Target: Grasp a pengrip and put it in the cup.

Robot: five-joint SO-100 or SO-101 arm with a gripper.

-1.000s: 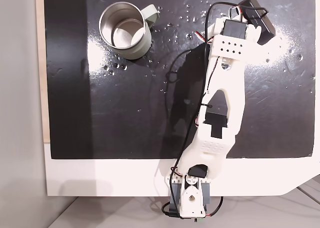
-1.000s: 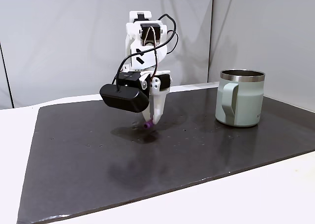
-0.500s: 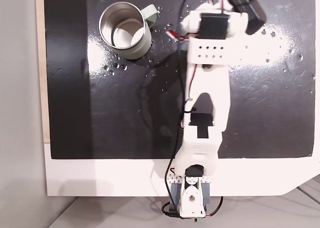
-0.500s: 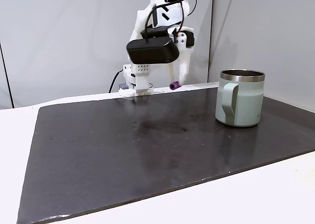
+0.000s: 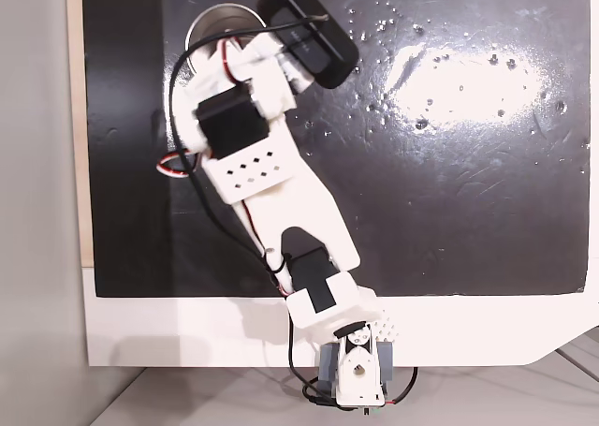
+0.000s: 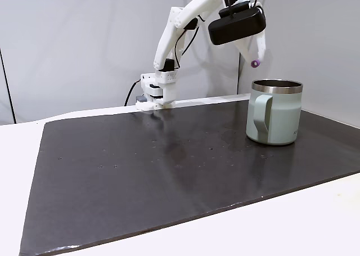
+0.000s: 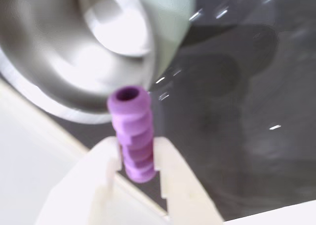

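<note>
Jaws shut tight on the pengrip, seen close up in the wrist view: a small purple ribbed tube, standing up out of the two white fingers, open end toward the camera, lower part pinched between them. Behind it, in the upper left of that frame, the cup, shiny inside, with a pale green outer wall at the top middle. Blurry there, so not much more to tell. In the fixed view from the side, jaws high in the upper right of the frame, pointing down, with the purple pengrip at the tip, up in the air, above the cup's rim and a little to the left of its middle. Cup standing upright on the dark mat at the right, handle facing the camera. Mat lying on the white table. White arm reaching from its base in the middle back up to the top right. In the fixed view from above, arm stretching from bottom middle to upper left, covering most of the cup, with just a bit of rim peeking out. Small shiny drops scattered on the mat at the upper right.
</note>
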